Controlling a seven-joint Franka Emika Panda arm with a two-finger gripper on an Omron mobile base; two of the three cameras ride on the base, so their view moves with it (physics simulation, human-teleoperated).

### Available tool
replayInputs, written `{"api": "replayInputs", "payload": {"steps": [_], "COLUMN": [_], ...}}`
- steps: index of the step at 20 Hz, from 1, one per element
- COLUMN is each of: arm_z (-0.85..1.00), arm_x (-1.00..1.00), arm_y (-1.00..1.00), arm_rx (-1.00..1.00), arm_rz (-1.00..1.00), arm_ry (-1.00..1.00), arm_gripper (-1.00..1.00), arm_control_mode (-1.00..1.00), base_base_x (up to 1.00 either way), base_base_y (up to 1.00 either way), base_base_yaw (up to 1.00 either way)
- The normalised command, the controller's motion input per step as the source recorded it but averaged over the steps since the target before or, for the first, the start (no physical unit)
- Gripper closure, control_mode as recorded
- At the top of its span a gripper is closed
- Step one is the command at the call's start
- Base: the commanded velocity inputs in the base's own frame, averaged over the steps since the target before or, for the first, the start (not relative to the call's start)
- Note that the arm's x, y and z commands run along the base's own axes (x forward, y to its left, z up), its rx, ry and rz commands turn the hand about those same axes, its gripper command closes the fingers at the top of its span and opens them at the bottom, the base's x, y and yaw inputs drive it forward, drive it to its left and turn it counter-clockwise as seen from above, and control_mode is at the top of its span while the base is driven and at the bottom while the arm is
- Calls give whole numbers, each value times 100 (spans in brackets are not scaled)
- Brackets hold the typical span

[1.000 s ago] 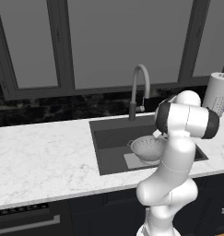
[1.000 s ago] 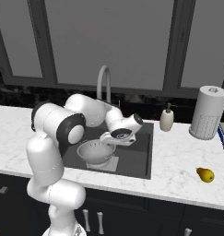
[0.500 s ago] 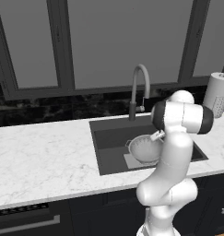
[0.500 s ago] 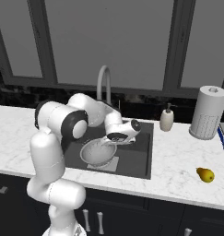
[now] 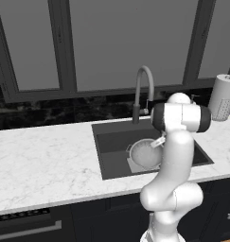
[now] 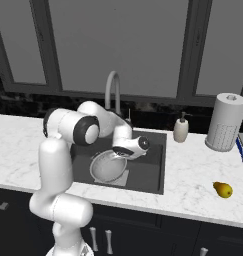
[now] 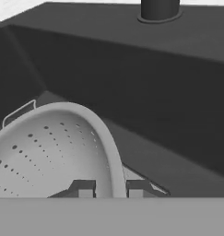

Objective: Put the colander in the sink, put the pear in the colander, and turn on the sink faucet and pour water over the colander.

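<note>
A broad white marble tabletop (image 5: 45, 165) is seen at the left, running to a large rectangular dark grey sink basin (image 5: 117, 139) let into it. At the far edge of the basin a tall grey metal gooseneck faucet (image 5: 144, 87) is seen rising, its dark base (image 7: 158, 9) visible at the top of the hand view. On the basin floor, over the pale square patch, a small round silvery-white perforated metal colander (image 6: 107, 167) is shown, clearly tilted. Its right rim is pinched between the two dark fingertips (image 7: 83, 188) of the end effector (image 6: 124, 151), which is clenched on that thin wall; one fingertip is seen inside the bowl and one outside.

Further right, a small cream soap dispenser bottle (image 6: 181, 129) is set at the far right corner of the sink, and a tall white paper towel roll (image 6: 224, 122) beyond it. The small yellow-orange tapered pear (image 6: 222, 189) is seen lying on its side on the tabletop near the front edge, well apart from the end effector and to its right, its long axis running roughly left to right. A rightward reach across the sink rim is judged to be what the pear calls for, once the colander is let go. No brand, label or legible writing is shown.
</note>
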Motion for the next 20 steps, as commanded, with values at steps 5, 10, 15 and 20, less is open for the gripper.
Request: {"api": "replayInputs", "payload": {"steps": [5, 10, 15, 20], "arm_z": [-30, -16, -4, 0], "arm_x": [23, 22, 5, -40], "arm_y": [0, 0, 0, 0], "arm_rx": [-2, 0, 0, 0], "arm_rz": [0, 0, 0, 0], "arm_ry": [-7, -1, 0, 0], "arm_gripper": [100, -100, -100, -100], "arm_control_mode": [-100, -100, -100, -100], "base_base_x": [0, 0, 0, 0], "base_base_y": [0, 0, 0, 0], "base_base_yaw": [0, 0, 0, 0]}}
